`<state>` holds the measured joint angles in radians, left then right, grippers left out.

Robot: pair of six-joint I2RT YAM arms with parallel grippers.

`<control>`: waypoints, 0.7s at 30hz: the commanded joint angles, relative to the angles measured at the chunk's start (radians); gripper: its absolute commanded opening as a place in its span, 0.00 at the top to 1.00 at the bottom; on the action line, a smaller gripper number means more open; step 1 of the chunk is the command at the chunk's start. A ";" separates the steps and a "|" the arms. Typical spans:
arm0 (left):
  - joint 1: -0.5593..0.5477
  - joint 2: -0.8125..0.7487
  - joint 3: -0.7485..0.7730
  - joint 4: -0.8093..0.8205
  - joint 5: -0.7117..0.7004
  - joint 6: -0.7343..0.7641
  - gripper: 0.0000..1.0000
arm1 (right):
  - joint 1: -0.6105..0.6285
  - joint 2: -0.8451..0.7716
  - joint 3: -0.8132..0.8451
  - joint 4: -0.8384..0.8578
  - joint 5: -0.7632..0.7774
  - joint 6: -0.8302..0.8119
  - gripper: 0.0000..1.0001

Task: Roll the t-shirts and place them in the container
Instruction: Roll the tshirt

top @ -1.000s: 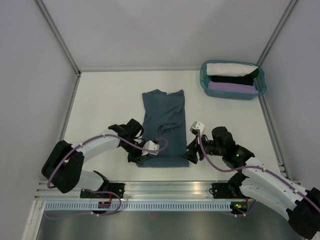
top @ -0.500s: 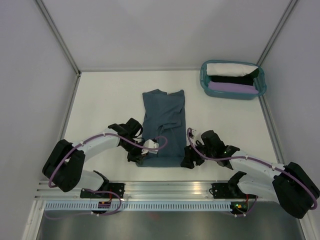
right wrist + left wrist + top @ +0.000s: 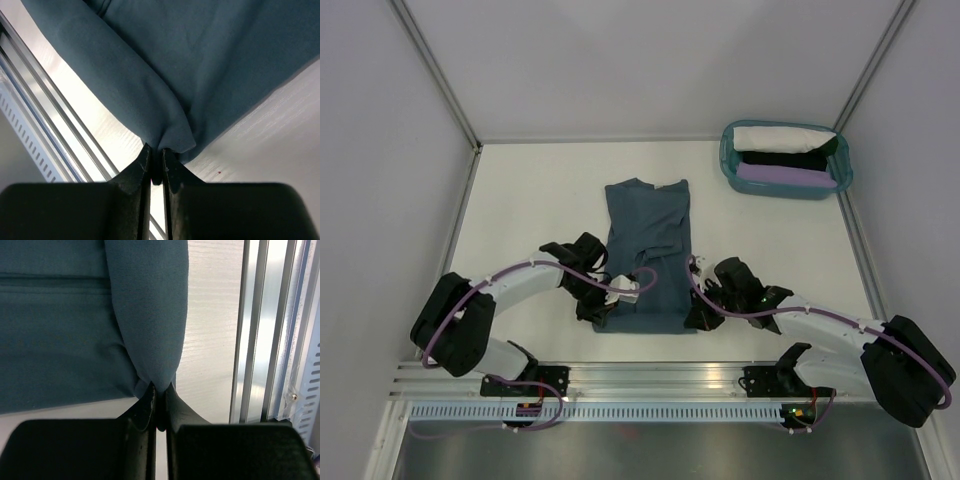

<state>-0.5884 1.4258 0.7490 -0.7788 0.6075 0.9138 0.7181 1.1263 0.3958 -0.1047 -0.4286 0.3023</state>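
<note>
From above, the left gripper [image 3: 600,316] and right gripper [image 3: 696,318] cover the near corners of the shirt [image 3: 646,250]. Both wrist views crop the shirt. The basket [image 3: 780,189] wall hides part of the bundles [image 3: 775,172].

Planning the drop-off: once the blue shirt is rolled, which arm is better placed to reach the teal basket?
Probably right. The teal basket sits far right, upright; right gripper and left gripper each pinch a near corner of the blue shirt.

Slate-blue t-shirt [image 3: 650,235] lies flat, folded into a long strip, both near corners pinched.
</note>
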 commanded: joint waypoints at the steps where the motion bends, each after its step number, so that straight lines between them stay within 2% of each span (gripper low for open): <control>1: 0.007 0.030 0.079 -0.046 0.003 -0.029 0.92 | -0.005 -0.003 0.032 0.025 -0.012 -0.003 1.00; 9: 0.007 0.214 0.257 -0.206 -0.052 -0.183 0.86 | -0.051 -0.059 -0.041 0.165 0.004 0.078 1.00; 17: 0.010 0.188 0.181 -0.090 -0.046 -0.288 0.85 | -0.083 0.010 -0.034 0.112 0.016 0.106 1.00; 21: 0.025 0.179 0.119 -0.044 -0.052 -0.293 0.89 | -0.112 0.036 -0.035 0.109 0.011 0.138 1.00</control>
<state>-0.5804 1.6329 0.9066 -0.8585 0.5594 0.6693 0.6281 1.1492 0.3538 0.0006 -0.4282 0.4034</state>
